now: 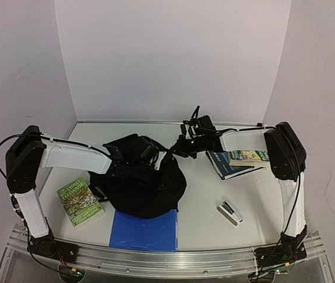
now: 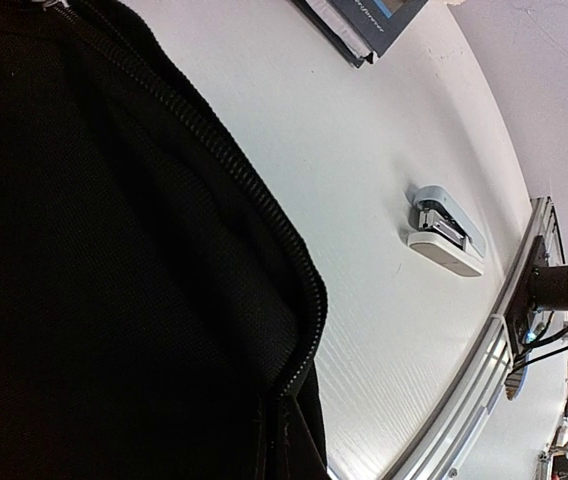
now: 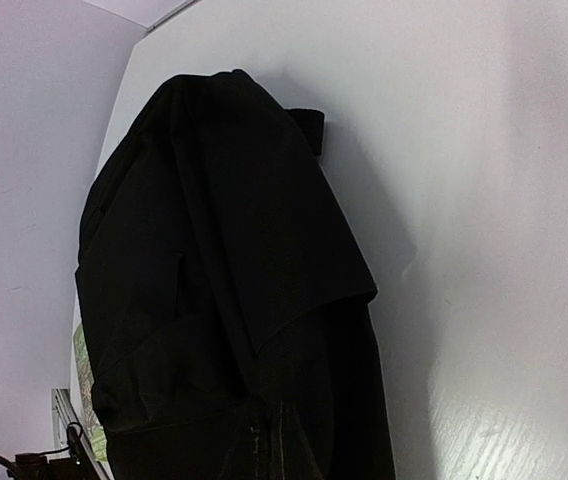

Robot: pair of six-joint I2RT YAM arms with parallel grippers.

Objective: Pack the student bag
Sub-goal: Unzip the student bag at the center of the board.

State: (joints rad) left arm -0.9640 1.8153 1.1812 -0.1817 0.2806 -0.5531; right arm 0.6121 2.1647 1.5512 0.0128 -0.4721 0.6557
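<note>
White table (image 1: 214,194), faintly grained, boxed in by plain white walls (image 1: 173,59) on three sides, aluminium rail (image 1: 173,259) along the near edge. Centre-left on it, the student bag (image 1: 141,183): black, soft, slumped in a heap, near side touching the far edge of a blue sheet (image 1: 144,231).

Left of the bag, a green-covered book (image 1: 80,201) lying flat, title lettering there but too small to read. Off to the right, a dark book (image 1: 226,166) with a green-jacketed book (image 1: 249,157) stacked on it, lettering again unreadable. Nearer the rail, a grey-and-white stapler (image 1: 230,211), well apart from the bag.

Left arm stretched in over the top of the bag, right arm only as far as its right edge. Left gripper (image 1: 147,152) down against the black fabric; right gripper (image 1: 176,150) just beside it at the bag's far right edge. Fingers lost against the black from above, but the left ones are pinching the fabric; cannot tell whether the right ones are spread, pressed together or pinching.

From the left wrist only: a zip line (image 2: 224,170) curving along mesh-textured fabric, and the stapler up close, metal magazine showing, with a corner of the dark book at the top edge.

From the right wrist only: the bag's other side hanging in smooth folds, a short strap tab (image 3: 309,130) sticking out near the top, a sliver of the green-covered book low on the left.
</note>
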